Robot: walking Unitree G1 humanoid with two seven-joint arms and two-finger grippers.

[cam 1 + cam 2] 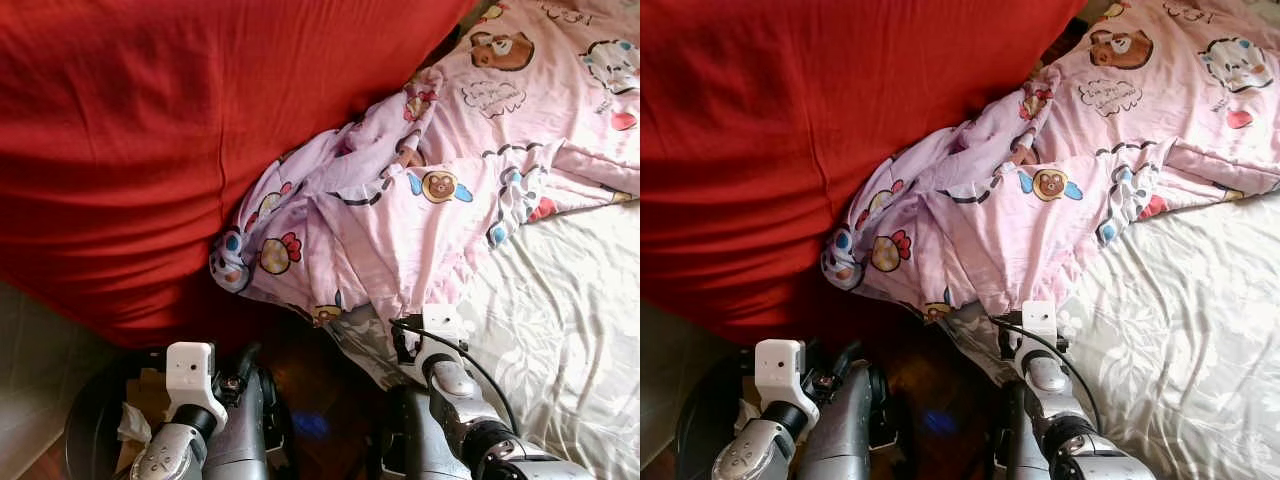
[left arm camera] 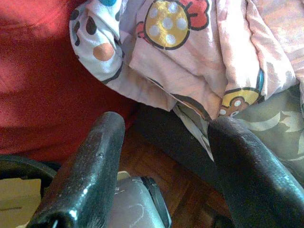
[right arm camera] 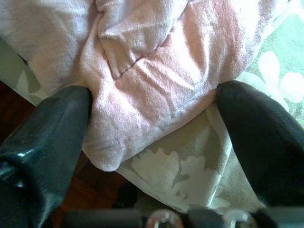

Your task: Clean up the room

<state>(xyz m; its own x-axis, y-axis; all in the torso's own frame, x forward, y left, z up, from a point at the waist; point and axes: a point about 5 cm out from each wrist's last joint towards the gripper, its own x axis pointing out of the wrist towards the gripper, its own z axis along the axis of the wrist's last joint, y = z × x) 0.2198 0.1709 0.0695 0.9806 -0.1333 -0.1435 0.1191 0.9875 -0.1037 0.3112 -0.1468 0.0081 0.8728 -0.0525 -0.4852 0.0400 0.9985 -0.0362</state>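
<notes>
— Where does the pink blanket (image 1: pixel 440 190) lie?

— It is bunched across the bed, on the pale flowered sheet (image 1: pixel 570 320), with its printed edge hanging over the bed's side and pressed against a large red cushion (image 1: pixel 150 150).

— And the right pincer (image 3: pixel 154 109)?

— It stands at the bed's edge with its fingers (image 3: pixel 47 133) spread wide, one on each side of a fold of the pink blanket. The fold lies between them, and the pads sit right at the cloth, not closed on it.

— What of the left pincer (image 2: pixel 161 142)?

— It is wide too and holds nothing. It hangs high over the dark wooden floor (image 2: pixel 175 185), near the blanket's dangling corner and beside the red cushion.

— Anything else down there?

— A round black bin (image 1: pixel 95 420) with crumpled paper in it stands on the floor by the left arm.
</notes>
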